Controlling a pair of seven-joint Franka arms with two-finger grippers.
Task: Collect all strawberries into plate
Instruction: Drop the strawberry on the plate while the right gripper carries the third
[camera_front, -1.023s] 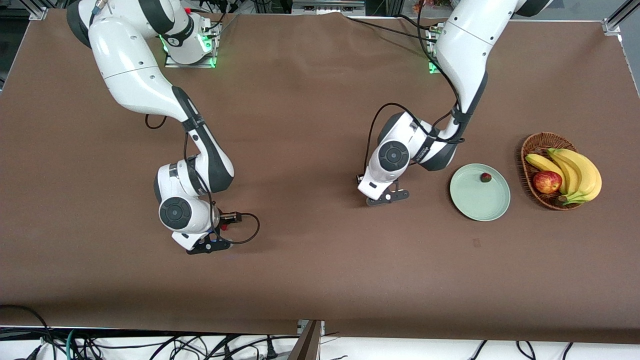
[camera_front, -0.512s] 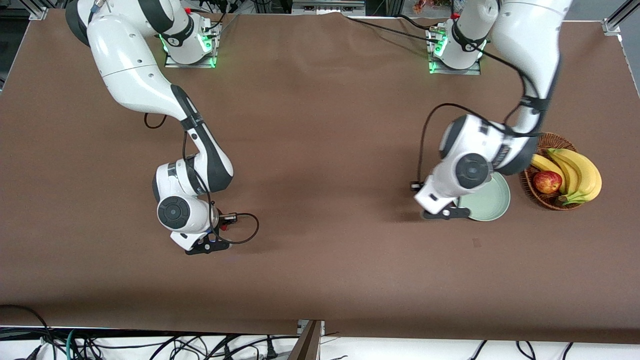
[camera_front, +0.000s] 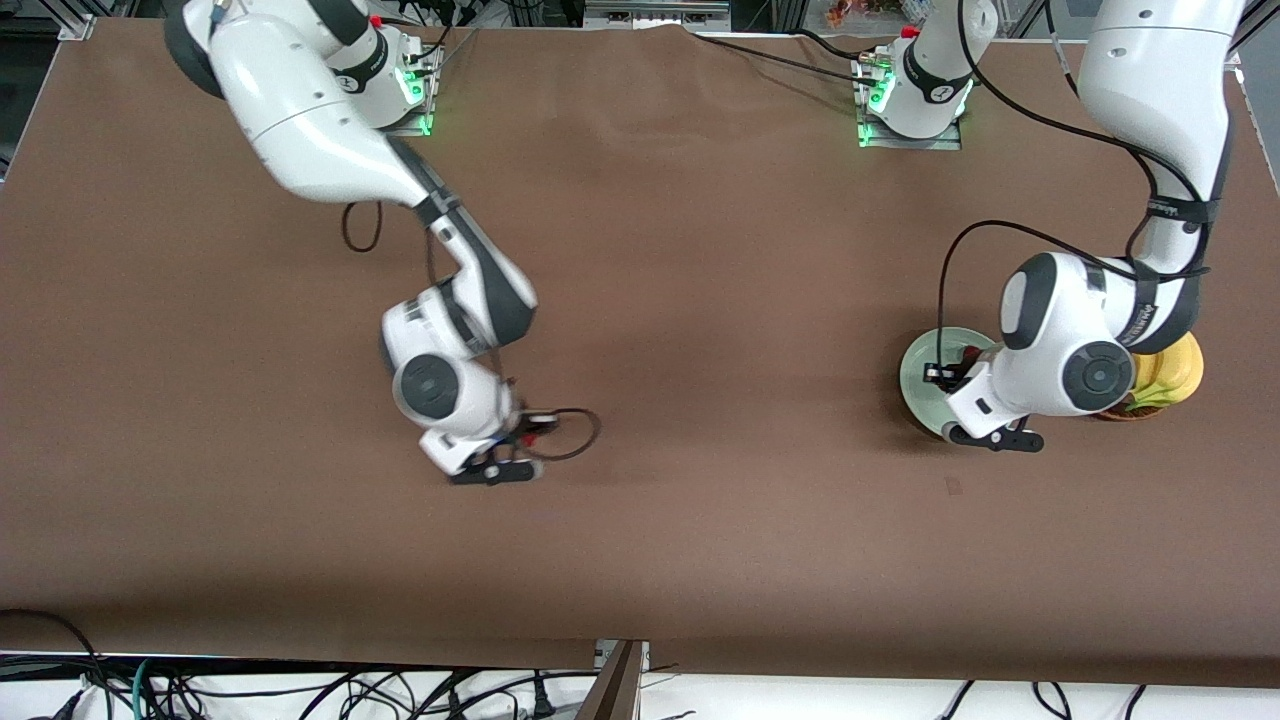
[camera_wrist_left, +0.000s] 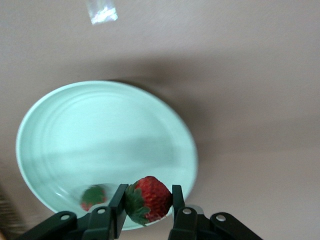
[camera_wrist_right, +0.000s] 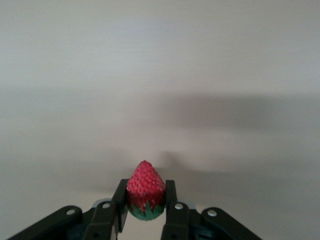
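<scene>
The step in hand looked like delivery: both arms carried a berry, and the left one was the closer to dropping it.

Nearest the front camera, the right gripper (camera_front: 490, 470) hung over bare bench (camera_front: 700, 560) toward the right arm's end, well apart from the plate. Its wrist view showed its fingers (camera_wrist_right: 120, 197) clenched on a strawberry (camera_wrist_right: 145, 190), tip outward, with only plain surface under it.

Farther back, the left gripper (camera_front: 995, 437) was over the edge of the mint plate (camera_front: 915, 375) nearer the right arm. In its wrist view the fingers (camera_wrist_left: 119, 200) gripped a second strawberry (camera_wrist_left: 148, 198) above the rim (camera_wrist_left: 60, 95), and a third strawberry (camera_wrist_left: 92, 196) already lay in the dish.

By my judgement the next move called for the left arm to come a little more over the dish and let go low, so the berry did not roll out — then to clear away for the right arm's long carry.

The front view hid both held berries under the wrists and covered most of the basket (camera_front: 1160, 385); only the wrist views confirmed the grasps. They, in turn, gave no sense of how far the right arm was from the plate.
</scene>
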